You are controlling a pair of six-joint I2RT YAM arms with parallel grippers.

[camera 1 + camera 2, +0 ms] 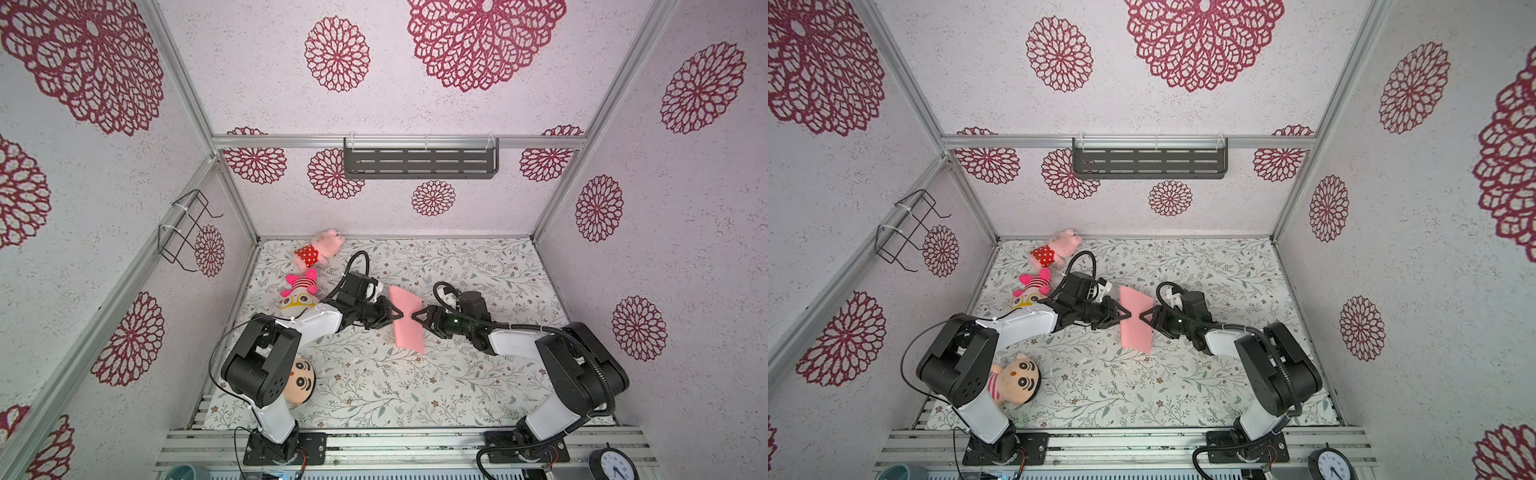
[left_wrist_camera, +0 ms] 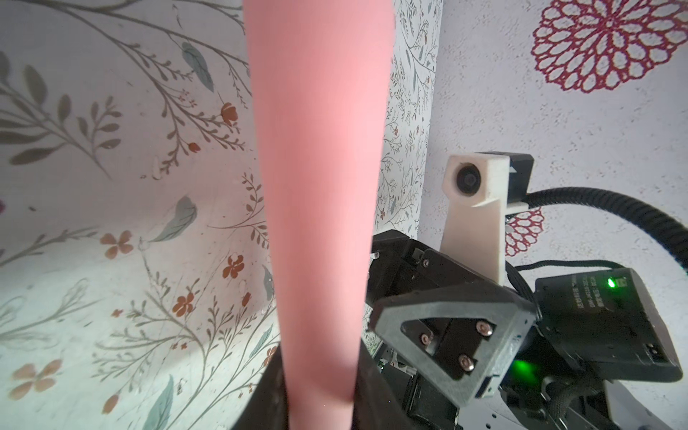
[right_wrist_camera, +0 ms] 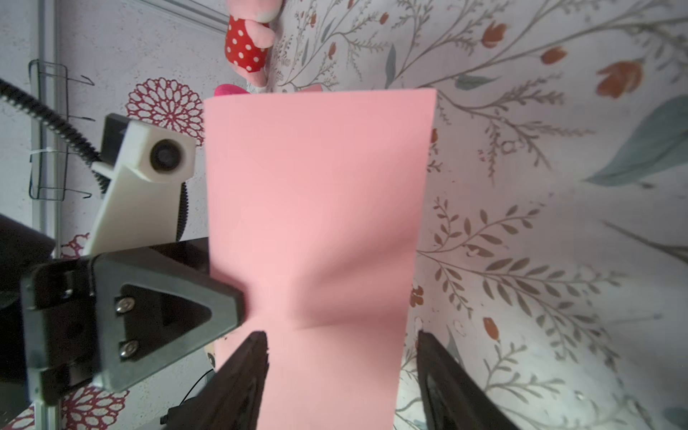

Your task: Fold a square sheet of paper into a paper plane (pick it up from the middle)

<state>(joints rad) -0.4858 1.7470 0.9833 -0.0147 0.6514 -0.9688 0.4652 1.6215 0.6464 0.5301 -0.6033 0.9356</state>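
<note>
Table (image 1: 478, 374), floral cover; pink sheet of paper (image 1: 406, 322) held above its middle, looks folded to a strip. Left gripper (image 1: 398, 312) jaws clamped on one long edge. Right gripper (image 3: 340, 372) jaws apart either side of the opposite edge, not pinching. Boy-head plush (image 1: 1017, 380) near front-left corner, partly hidden by the arm. Motor label print unreadable.

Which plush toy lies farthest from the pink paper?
The round-headed black-haired doll by the left arm's base; the polka-dot pig and striped plush lie nearer the paper.
</note>
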